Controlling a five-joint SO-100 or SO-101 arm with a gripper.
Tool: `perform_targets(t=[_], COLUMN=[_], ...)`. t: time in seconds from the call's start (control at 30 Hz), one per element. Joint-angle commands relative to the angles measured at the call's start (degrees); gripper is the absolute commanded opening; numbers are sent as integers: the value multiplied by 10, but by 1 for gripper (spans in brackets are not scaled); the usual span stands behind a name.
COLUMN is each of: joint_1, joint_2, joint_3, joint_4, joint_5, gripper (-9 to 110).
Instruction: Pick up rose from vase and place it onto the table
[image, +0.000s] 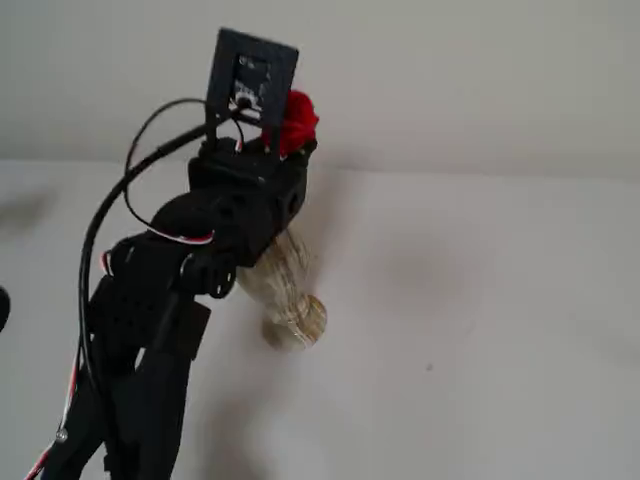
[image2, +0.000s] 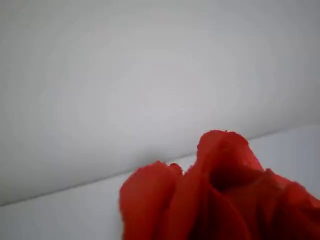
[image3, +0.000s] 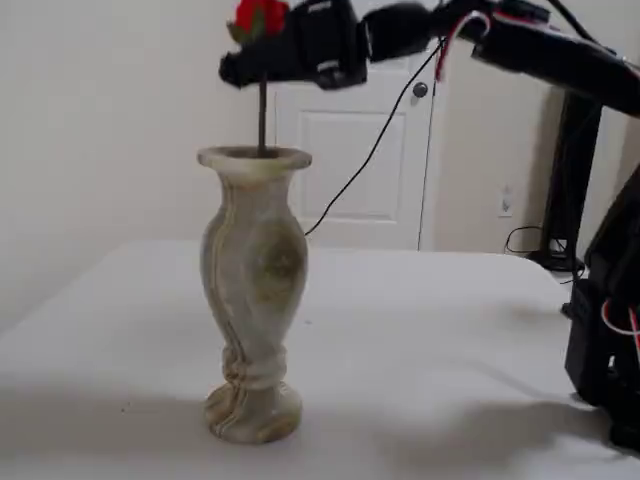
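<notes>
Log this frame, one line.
phase: grasp | gripper at stem under rose bloom | closure unclear | stem in upright vase | table

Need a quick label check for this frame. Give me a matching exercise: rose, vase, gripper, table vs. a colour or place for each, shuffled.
Things:
1. rose
2. vase
3. gripper
4. table

Descriptions:
A. plain white surface under everything
B. black, at the stem just below the bloom
C. red bloom, stem running down into the vase mouth
D. cream marbled stone, standing upright

Pairs: 1-C, 2-D, 3-B, 4-A
</notes>
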Motion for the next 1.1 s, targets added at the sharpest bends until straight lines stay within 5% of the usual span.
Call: perform_targets(t=[0.0, 0.8, 1.07], joint_1=[20, 267, 316], joint_2=[4, 51, 62], joint_3=[-141, -213, -207], joint_4=[36, -65, 169], joint_5=[-26, -227, -283], gripper=[0, 0, 0])
